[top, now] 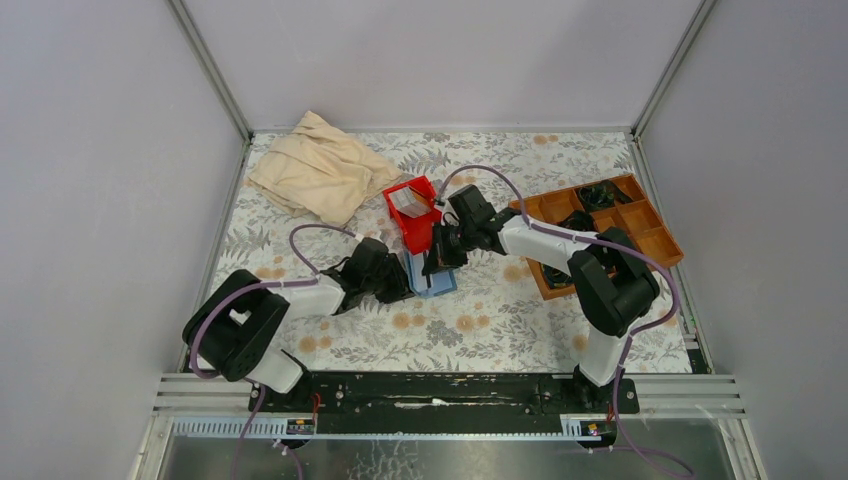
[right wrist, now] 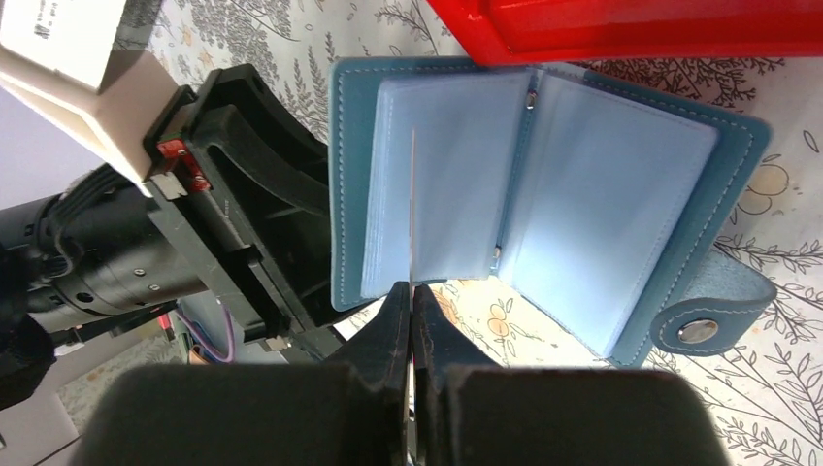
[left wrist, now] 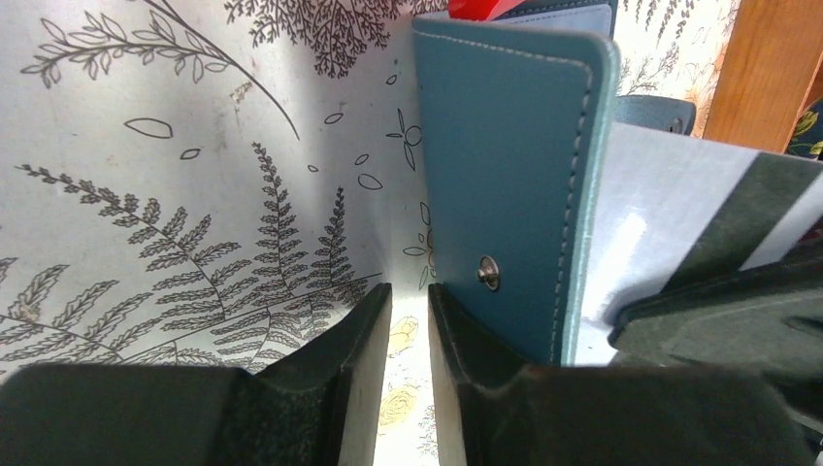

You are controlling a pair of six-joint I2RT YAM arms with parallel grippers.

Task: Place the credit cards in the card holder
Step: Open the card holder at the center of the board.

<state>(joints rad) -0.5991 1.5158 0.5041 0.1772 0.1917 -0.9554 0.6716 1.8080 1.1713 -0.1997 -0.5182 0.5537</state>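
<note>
The teal-blue card holder [right wrist: 602, 184] lies open on the tablecloth, its pale plastic pockets showing. My right gripper [right wrist: 411, 291] is shut on a thin credit card [right wrist: 411, 194], seen edge-on, held upright over the left-hand pockets. In the left wrist view the same card [left wrist: 670, 214] shows a dark stripe. My left gripper [left wrist: 410, 291] stands slightly open with only tablecloth in the gap. The holder's raised left cover [left wrist: 505, 165] rests against the outside of its right finger. From above, both grippers meet at the holder [top: 432, 280]. More pale cards [top: 405, 202] lie in the red bin.
The red bin [top: 415, 225] stands just behind the holder. A brown wooden compartment tray [top: 600, 230] holding dark items is at the right. A crumpled beige cloth [top: 320, 175] lies at the back left. Walls enclose the table.
</note>
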